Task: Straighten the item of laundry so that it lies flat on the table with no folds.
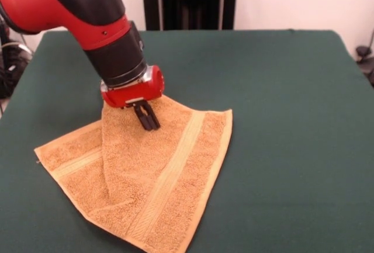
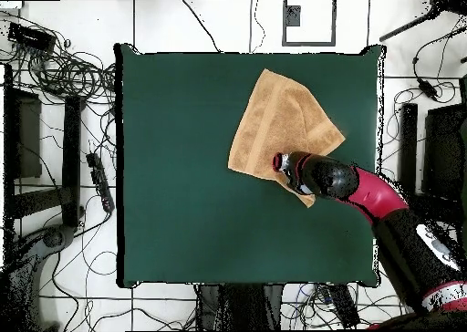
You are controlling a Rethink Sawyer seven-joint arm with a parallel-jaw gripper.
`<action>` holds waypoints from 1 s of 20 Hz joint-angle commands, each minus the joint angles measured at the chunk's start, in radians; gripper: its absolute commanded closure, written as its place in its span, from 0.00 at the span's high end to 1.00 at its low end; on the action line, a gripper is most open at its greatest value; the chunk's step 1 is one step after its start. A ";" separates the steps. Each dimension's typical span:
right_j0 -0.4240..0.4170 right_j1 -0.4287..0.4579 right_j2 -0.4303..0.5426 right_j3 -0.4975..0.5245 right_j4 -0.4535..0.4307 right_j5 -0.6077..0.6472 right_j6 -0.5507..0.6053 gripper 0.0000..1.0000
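Observation:
The orange-tan towel lies on the dark green table, toward the near left in the front view. It is not flat: its middle part is folded over the left, with a crease running down from the gripper. My gripper stands over the towel's far end, its dark fingers close together and resting on the cloth there. In the overhead view the towel lies at the upper right of the table. There the gripper is at the towel's lower edge.
The red and black arm comes in from the upper left of the front view and hides the towel's far corner. Cables and dark equipment lie on the floor around the table.

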 commanded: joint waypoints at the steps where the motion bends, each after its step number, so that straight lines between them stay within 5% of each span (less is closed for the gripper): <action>1: 0.058 0.207 0.023 -0.031 -0.018 -0.113 0.054 0.00; 11: -0.033 0.306 0.150 0.092 0.115 -0.153 0.099 0.00; 20: -0.017 0.286 0.135 0.127 0.132 -0.191 0.140 0.00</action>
